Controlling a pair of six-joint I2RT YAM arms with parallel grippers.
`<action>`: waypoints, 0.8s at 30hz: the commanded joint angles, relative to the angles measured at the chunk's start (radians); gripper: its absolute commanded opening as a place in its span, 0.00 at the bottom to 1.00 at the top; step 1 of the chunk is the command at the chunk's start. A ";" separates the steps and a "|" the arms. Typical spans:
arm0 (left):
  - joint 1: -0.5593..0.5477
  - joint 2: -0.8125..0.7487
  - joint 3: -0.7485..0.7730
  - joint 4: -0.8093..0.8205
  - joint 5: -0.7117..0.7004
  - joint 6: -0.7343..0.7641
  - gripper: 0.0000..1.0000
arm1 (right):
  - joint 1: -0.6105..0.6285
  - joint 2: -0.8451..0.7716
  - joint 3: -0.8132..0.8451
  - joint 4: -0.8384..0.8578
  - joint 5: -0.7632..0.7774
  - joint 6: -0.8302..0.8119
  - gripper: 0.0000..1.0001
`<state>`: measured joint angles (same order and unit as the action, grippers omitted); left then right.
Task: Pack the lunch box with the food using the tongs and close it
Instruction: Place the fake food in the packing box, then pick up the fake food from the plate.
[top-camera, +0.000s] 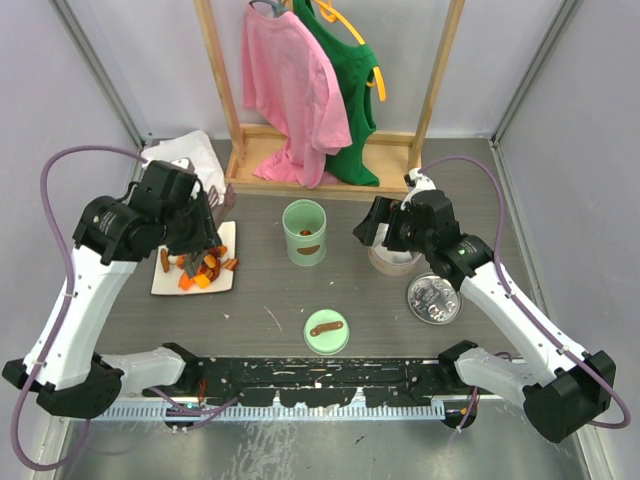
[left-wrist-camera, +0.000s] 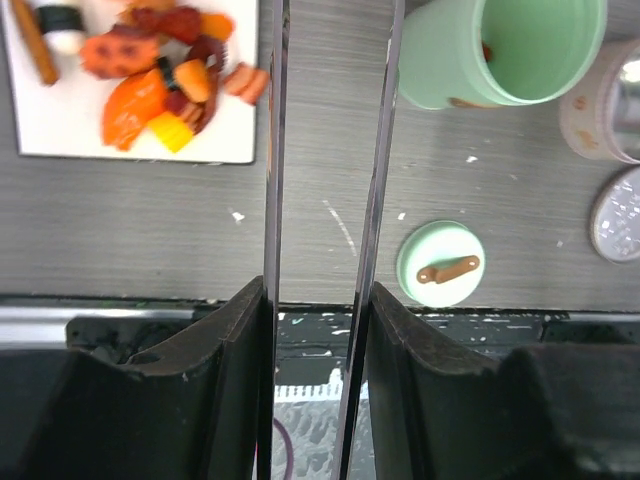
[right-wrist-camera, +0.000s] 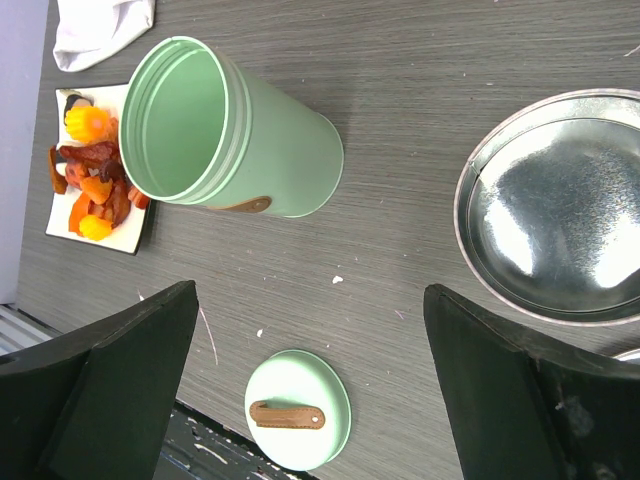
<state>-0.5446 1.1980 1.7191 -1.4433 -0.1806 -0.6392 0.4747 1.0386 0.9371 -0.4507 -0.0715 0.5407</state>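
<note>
The left tool (left-wrist-camera: 315, 300) pinches long thin grey metal tongs (left-wrist-camera: 272, 150) near orange, red and brown food pieces (left-wrist-camera: 150, 70) on a white square plate (left-wrist-camera: 100, 140). The right tool (right-wrist-camera: 310, 292) is spread wide beside the open mint-green cylindrical lunch box (right-wrist-camera: 240, 140). Judged step: picking up food. Next, the tong tips must close around one piece.

left pincer (top-camera: 200, 243) above food (top-camera: 207, 270) | lunch box (top-camera: 304, 235) upright, uncovered | lid (top-camera: 326, 331) lying well apart

left: plate (top-camera: 165, 285) lies under the left gripper (left-wrist-camera: 315, 300) and its tongs (left-wrist-camera: 273, 180) | centre: bare table (top-camera: 265, 300) between plate and lunch box (top-camera: 304, 232) gives passage | front: lid (top-camera: 326, 331) lies in the way | right: metal dish (top-camera: 434, 298) and tub (top-camera: 395, 265) crowd that side | back: clothes rack (top-camera: 395, 160) blocks reach
</note>
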 joint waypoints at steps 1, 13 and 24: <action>0.061 -0.040 -0.059 -0.049 -0.047 -0.002 0.40 | 0.000 -0.015 0.039 0.014 -0.001 -0.003 1.00; 0.259 -0.130 -0.297 -0.057 -0.001 0.060 0.41 | -0.001 -0.015 0.050 0.007 -0.002 -0.017 1.00; 0.363 -0.070 -0.346 0.035 0.091 0.137 0.42 | -0.001 -0.016 0.048 0.001 -0.002 -0.028 1.00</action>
<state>-0.2081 1.1095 1.3727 -1.4784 -0.1326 -0.5503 0.4747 1.0386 0.9405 -0.4664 -0.0719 0.5255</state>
